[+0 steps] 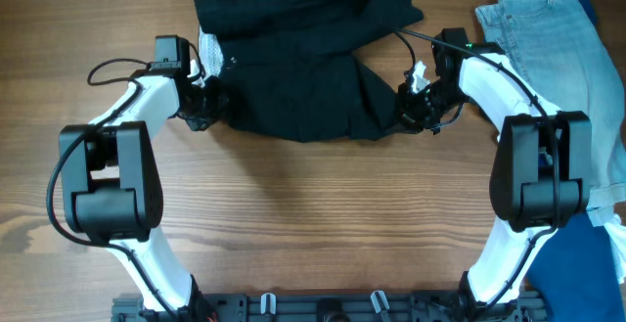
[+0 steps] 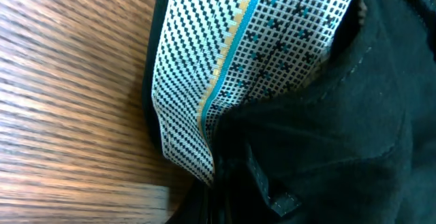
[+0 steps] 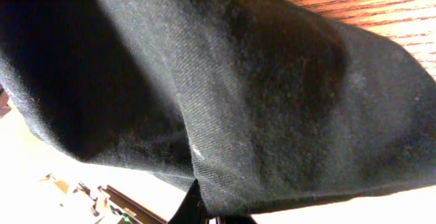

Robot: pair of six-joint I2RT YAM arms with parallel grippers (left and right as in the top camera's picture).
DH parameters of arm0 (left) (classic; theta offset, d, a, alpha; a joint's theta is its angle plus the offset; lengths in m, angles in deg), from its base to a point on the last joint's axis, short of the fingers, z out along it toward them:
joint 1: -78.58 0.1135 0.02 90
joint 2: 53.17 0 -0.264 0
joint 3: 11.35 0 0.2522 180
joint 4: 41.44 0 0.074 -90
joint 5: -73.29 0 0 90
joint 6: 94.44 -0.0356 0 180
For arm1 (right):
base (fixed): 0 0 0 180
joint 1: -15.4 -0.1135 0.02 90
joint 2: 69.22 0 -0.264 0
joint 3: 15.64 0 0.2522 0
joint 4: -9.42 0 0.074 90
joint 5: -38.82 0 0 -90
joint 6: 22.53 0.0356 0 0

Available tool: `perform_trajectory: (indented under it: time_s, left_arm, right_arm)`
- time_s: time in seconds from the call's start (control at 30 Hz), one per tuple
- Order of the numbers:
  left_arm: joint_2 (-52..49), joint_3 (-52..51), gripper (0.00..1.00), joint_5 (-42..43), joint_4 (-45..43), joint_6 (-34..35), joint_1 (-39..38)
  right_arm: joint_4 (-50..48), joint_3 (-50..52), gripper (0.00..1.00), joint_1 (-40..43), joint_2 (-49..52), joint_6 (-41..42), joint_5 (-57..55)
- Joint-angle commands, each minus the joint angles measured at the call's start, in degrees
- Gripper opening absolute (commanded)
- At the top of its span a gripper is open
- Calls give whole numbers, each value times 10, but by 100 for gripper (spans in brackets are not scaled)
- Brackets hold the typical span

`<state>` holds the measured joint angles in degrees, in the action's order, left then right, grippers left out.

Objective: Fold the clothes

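Observation:
The clothes (image 1: 303,63), a large plain black garment, lie crumpled across the far middle of the table. My left gripper (image 1: 203,107) is shut on the garment's left edge. In the left wrist view, black cloth (image 2: 327,135) and a black-and-white checked lining (image 2: 197,67) with a teal stripe fill most of the frame, burying the left gripper (image 2: 218,214). My right gripper (image 1: 416,107) is shut on the right edge. In the right wrist view, the black cloth (image 3: 272,88) hangs from the right gripper (image 3: 204,214) and hides most of it.
Light blue jeans (image 1: 543,33) lie at the far right corner, with dark blue fabric (image 1: 608,263) at the right edge. Bare wooden table (image 1: 313,224) stretches in front of the garment. A black rail (image 1: 323,307) runs along the near edge.

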<state>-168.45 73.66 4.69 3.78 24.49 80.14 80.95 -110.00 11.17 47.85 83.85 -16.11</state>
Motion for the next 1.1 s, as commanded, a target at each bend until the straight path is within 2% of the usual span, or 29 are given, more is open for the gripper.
perform_trajectory:
  time_s: [0.0, 0.2, 0.33, 0.5, 0.73, 0.83, 1.07]
  left_arm:
    - [-25, -19, 4, 17, 14, 14, -8]
    - [-25, -19, 4, 14, 13, 14, -8]
    - [-25, -19, 4, -29, 17, 13, -8]
    - [-25, -19, 4, -41, 21, 13, -8]
    - [-25, -19, 4, -50, 19, 13, -8]
    - [-25, -19, 4, -57, 19, 13, -8]
    - [-25, -19, 4, -60, 31, 13, -8]
  right_arm:
    - [3, 5, 4, 0, 7, -14, -2]
    - [-15, 5, 4, -2, 7, -16, -30]
    - [-21, 5, 4, -10, 7, -22, -108]
    - [-21, 5, 5, -21, 7, -28, -151]
    - [-49, 5, 4, -33, 7, -29, -326]
    - [-54, 5, 4, -33, 7, -29, -369]
    - [-47, 5, 4, -34, 7, -33, -376]
